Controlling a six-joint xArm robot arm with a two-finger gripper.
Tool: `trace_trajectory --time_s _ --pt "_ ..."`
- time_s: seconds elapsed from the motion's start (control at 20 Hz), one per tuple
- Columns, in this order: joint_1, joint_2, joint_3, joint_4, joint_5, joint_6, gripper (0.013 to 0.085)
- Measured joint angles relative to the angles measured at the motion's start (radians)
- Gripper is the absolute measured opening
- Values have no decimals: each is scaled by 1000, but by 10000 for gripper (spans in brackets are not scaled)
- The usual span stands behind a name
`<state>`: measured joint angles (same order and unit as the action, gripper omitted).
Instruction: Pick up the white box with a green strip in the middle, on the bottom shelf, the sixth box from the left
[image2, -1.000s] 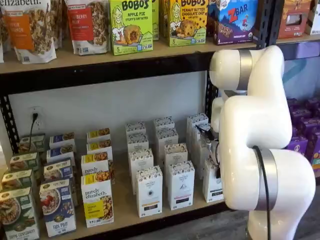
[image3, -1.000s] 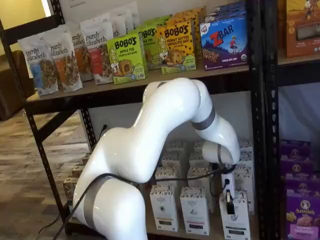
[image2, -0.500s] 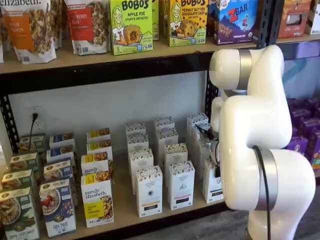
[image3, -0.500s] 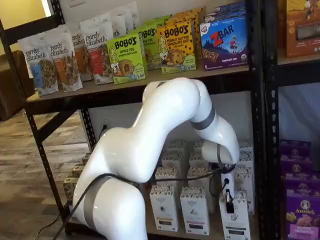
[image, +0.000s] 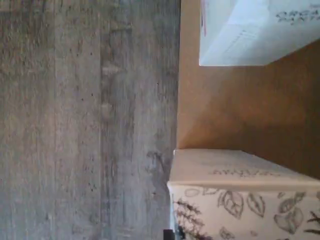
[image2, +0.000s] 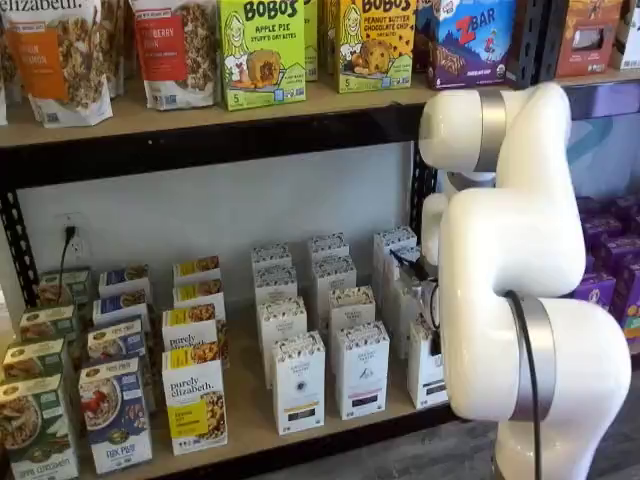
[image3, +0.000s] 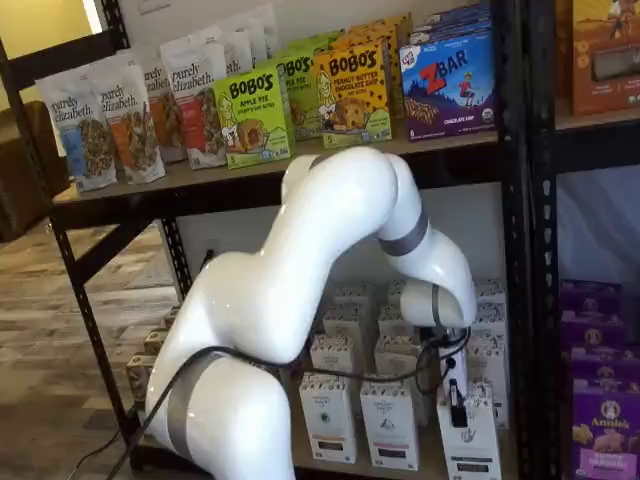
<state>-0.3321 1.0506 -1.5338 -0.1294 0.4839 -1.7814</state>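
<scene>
The white box (image3: 470, 445), a tall narrow carton with a speckled top band, stands at the front right of the bottom shelf (image2: 240, 420). The white arm half hides the white box (image2: 422, 370) in a shelf view. My gripper (image3: 456, 405) reaches down onto the carton's top, and its black fingers are shut on that top edge. My gripper (image2: 433, 335) shows only as dark parts beside the arm. In the wrist view the white box (image: 245, 210) shows its leaf-patterned band close up, at the front edge of the tan board (image: 225, 110).
Rows of similar white cartons (image2: 298, 385) stand to the left and behind. Yellow-and-white purely elizabeth boxes (image2: 195, 400) sit further left. A black upright (image3: 515, 250) rises just right of the gripper. Purple boxes (image3: 605, 420) fill the neighbouring rack. A second carton (image: 255, 30) is close by.
The fingers have closed on the white box's top. The arm's upper links have risen slightly; the box has hardly shifted.
</scene>
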Motion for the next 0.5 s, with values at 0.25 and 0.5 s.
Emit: trace_trajectory --time_s 0.25,0.5 --pt "10 -79 126 3 -43 9 490" --pt "37 -211 317 -23 -79 63 490"
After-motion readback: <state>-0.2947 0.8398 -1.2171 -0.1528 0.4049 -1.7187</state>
